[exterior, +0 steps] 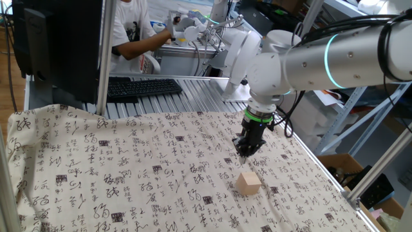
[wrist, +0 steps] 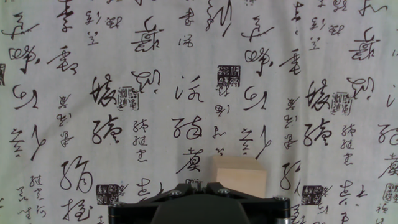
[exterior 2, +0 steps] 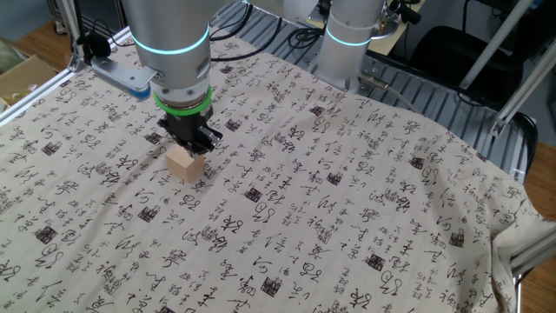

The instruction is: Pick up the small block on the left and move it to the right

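The small block point(exterior: 248, 183) is a plain light tan wooden cube that sits on the printed cloth. It also shows in the other fixed view point(exterior 2: 186, 163) and at the bottom of the hand view point(wrist: 239, 171), where the hand hides its lower part. My gripper point(exterior: 247, 149) hangs well above the cloth, off to one side of the block and not touching it. In the other fixed view the gripper point(exterior 2: 193, 141) is above and in front of the block. In the hand view the gripper point(wrist: 198, 185) has its fingers together with nothing between them, and the block lies slightly right of them.
A white cloth with black calligraphy point(exterior: 129, 174) covers the table. A black keyboard point(exterior: 143, 86) and a monitor point(exterior: 58, 38) stand at the far edge, with a person point(exterior: 132, 29) behind them. Another part of my own arm point(exterior 2: 352, 43) stands at the table's far side in the other fixed view.
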`<state>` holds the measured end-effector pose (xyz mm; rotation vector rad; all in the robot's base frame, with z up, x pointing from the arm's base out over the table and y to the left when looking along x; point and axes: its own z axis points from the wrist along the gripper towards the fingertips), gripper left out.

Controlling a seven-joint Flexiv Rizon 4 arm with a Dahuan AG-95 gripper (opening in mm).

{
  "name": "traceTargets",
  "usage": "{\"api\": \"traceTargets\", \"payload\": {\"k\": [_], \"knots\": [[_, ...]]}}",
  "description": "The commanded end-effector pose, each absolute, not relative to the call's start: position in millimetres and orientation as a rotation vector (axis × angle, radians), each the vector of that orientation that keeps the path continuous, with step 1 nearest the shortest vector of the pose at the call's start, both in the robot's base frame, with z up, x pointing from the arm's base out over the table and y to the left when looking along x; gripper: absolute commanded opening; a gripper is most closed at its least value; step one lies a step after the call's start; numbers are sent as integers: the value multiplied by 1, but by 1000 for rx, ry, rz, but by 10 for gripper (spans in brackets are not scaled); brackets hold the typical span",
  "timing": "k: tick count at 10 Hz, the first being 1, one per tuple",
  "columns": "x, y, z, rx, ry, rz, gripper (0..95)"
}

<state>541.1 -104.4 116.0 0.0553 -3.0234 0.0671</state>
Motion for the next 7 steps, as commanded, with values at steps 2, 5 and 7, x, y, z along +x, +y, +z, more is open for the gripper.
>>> {"api": "traceTargets", "payload": {"k": [2, 5, 7], "knots": [[540, -103, 114, 27, -3026, 37, 0], [539, -103, 114, 30, -3026, 34, 0], [539, -103, 114, 29, -3027, 29, 0]]}}
